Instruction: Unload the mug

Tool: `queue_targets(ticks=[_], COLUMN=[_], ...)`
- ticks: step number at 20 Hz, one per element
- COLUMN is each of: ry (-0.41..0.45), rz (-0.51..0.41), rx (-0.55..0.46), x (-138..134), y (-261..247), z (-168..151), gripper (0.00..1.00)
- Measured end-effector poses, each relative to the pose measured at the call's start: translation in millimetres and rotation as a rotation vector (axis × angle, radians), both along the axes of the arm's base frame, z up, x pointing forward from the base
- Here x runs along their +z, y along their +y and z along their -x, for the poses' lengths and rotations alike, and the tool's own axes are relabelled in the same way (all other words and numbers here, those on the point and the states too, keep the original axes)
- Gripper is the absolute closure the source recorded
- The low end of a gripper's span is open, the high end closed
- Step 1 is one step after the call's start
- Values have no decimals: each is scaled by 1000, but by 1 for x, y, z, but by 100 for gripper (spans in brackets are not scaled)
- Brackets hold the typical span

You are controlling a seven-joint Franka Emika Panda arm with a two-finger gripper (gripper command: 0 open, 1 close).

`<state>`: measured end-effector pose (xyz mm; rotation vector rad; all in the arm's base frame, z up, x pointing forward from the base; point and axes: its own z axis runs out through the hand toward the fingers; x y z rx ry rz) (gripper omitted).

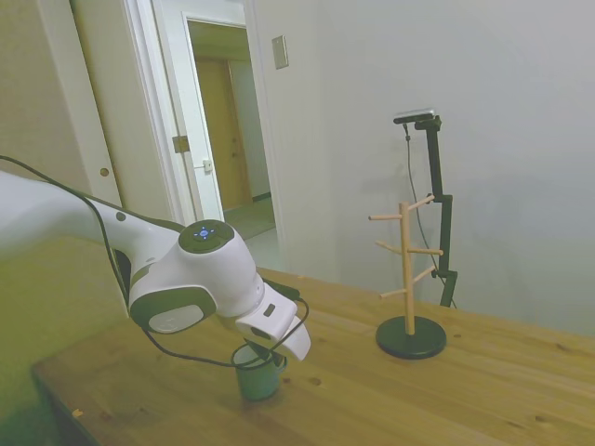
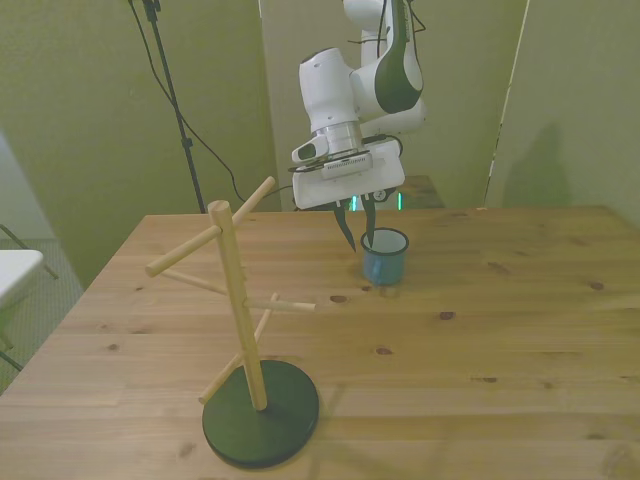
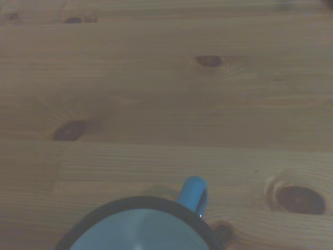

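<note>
The blue mug (image 2: 386,262) stands upright on the wooden table (image 2: 500,330), toward the far edge; in the side view the mug (image 1: 257,379) is near the front left corner. My gripper (image 2: 360,240) hangs right over it, open, one dark finger outside the mug's wall on the front view's left and the other dipping just inside the rim. In the side view the gripper (image 1: 264,359) sits on top of the mug and hides part of the rim. The wrist view shows the mug's dark rim and white inside (image 3: 140,232), with its blue handle (image 3: 193,191) sticking out.
A wooden mug tree (image 2: 238,300) with several bare pegs stands on a round black base (image 2: 262,412), near the front view's left; in the side view the mug tree (image 1: 407,279) is to the right of the mug. An open doorway shows behind the table.
</note>
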<state>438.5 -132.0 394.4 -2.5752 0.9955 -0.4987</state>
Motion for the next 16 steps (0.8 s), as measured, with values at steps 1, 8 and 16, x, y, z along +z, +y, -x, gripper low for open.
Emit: queue_targets(ticks=[1,8,16], ry=[0,48,111], rz=[1,51,95], rx=[-2,-20,0], x=[1,22,71], y=[0,11,61], z=[-1,-14,10], gripper=[0,0,0])
